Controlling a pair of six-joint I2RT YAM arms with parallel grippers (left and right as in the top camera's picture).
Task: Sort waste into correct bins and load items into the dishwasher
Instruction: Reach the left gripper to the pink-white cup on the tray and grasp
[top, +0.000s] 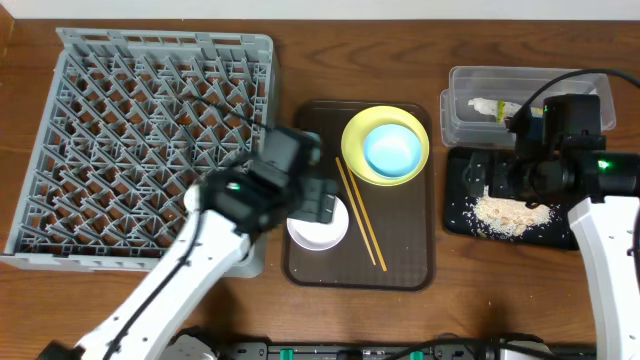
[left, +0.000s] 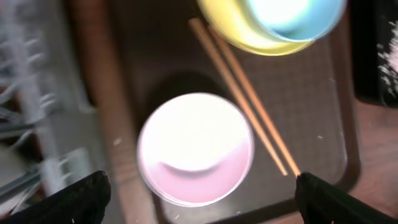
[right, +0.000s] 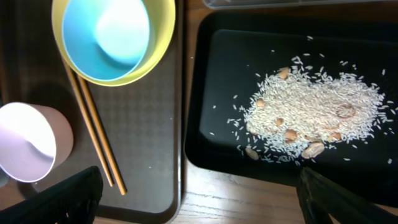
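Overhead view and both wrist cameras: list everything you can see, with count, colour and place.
dish rack: one, grey, table's left
serving tray: one, brown, centre
yellow bowl: one, yellow, serving tray's far end
blue bowl: one, light blue, nested in yellow bowl
chopsticks: two, tan, on serving tray
cup: one, pale pink, serving tray's near left
clear container: one, transparent, far right
white scrap: one, white, inside clear container
black tray: one, black, right
rice: one scattered pile, white, on black tray
left tool: one, black, open, above cup
right tool: one, black, open, above black tray

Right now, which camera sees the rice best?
The right wrist view: the rice lies sharp and whole on the black tray. Overhead shows it small and far away. Left wrist catches only a blurry bit at its edge.
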